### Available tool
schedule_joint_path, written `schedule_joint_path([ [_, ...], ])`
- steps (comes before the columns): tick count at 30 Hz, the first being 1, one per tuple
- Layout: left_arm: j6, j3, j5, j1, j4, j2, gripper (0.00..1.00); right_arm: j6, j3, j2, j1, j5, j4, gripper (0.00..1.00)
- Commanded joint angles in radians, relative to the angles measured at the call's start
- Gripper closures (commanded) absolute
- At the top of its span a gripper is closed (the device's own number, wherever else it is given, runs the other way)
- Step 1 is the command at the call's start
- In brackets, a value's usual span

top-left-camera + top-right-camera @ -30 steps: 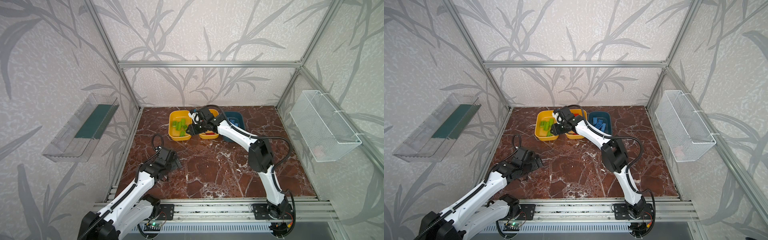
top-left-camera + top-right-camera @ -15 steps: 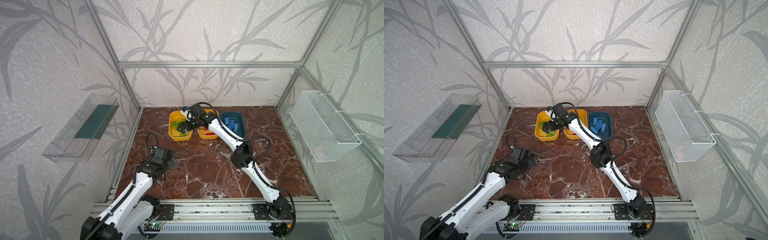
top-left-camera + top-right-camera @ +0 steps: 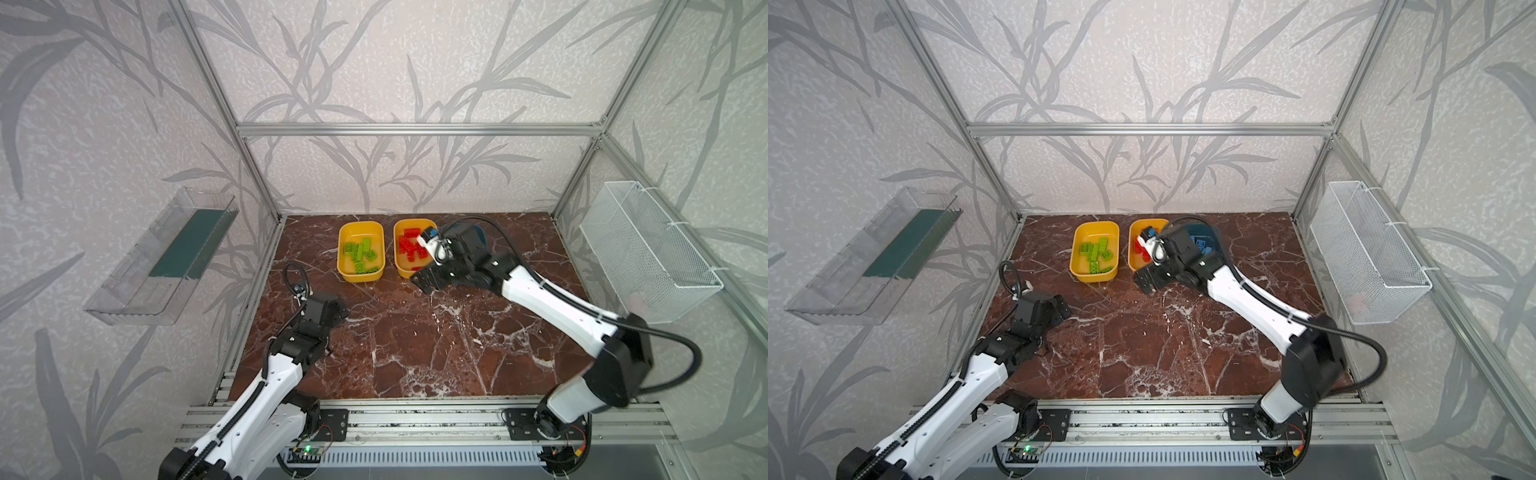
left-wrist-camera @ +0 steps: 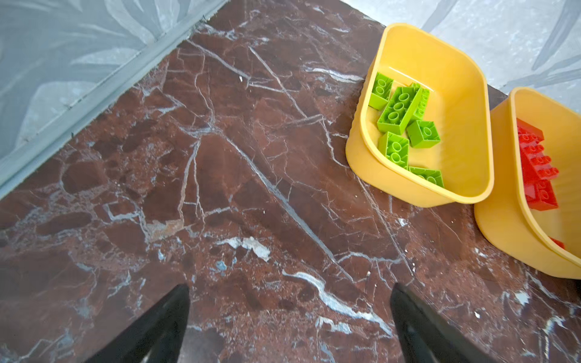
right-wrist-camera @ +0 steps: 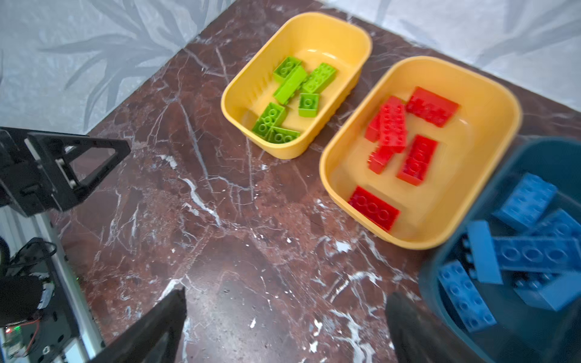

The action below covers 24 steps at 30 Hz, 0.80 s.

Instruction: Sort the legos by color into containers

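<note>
Three containers stand in a row at the back. The left yellow tub holds several green legos. The middle yellow tub holds several red legos. The dark teal tub holds several blue legos; my right arm hides most of it in both top views. My right gripper hangs open and empty over bare marble, just in front of the red tub. Near the left wall my left gripper is open and empty over the marble.
A clear plastic tray hangs on the left wall and a white wire basket on the right wall. Aluminium frame posts stand at the corners, and a mounting rail runs along the front edge of the marble top.
My right gripper was over the green tub; its jaws have opened and it has pulled back to the right and forward, in front of the red tub. The left arm has shifted only slightly.
</note>
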<state>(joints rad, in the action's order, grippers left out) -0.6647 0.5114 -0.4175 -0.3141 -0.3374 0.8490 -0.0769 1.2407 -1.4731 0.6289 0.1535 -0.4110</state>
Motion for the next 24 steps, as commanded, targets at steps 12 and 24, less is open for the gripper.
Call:
schedule_joint_path([
  [12,0.54,0.01,-0.14,0.073,0.533,0.222,0.01,0.023,-0.598,0.372,-0.223,-0.294,0.338,0.01],
  [24,0.522,-0.13,0.068,0.298,0.911,0.385,0.01,0.147,-0.838,0.261,-0.407,-0.399,0.938,0.01],
])
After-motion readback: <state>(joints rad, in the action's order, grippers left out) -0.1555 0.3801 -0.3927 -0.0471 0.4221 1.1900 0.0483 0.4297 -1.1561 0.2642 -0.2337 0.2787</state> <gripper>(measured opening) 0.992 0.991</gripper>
